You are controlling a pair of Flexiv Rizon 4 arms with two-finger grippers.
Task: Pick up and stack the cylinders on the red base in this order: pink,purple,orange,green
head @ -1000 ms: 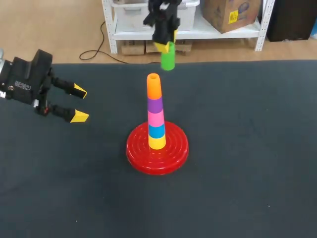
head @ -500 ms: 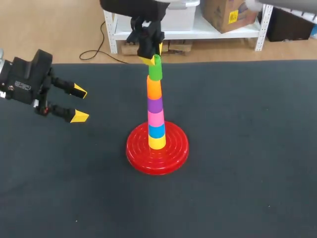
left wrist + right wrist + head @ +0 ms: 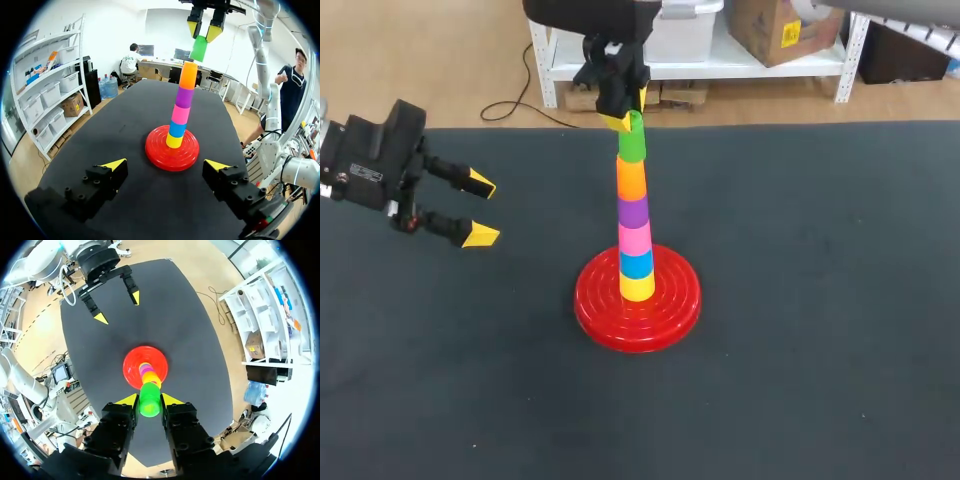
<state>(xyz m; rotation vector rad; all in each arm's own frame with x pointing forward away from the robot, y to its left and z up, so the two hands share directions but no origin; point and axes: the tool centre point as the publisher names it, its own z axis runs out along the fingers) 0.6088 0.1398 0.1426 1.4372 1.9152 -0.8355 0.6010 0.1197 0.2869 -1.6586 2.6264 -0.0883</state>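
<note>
Head view: right hand point(image 3: 630, 113) clamps the green cylinder point(image 3: 633, 145) near its top. The cylinder's lower end meets the orange cylinder point(image 3: 631, 178), topmost of the stack on the red base point(image 3: 670, 310). Left hand point(image 3: 480, 210) is wide open and empty, well apart from the stack, over the bench point(image 3: 820, 300).
Left wrist view: green cylinder sits slightly tilted.
Right wrist view: both fingers press the green cylinder's sides, with the red base directly beneath.

Setting: a robotics laboratory, most likely, with shelves and desks in view beyond the bench. Evidence: a table point(image 3: 820, 350) topped in dark matting; two yellow-tipped robot grippers stationed over it, the left gripper point(image 3: 480, 210) spread wide, the right gripper point(image 3: 631, 110) clamped on a green cylinder point(image 3: 633, 148); a red base point(image 3: 665, 310) bearing a stack of coloured cylinders point(image 3: 634, 235).
</note>
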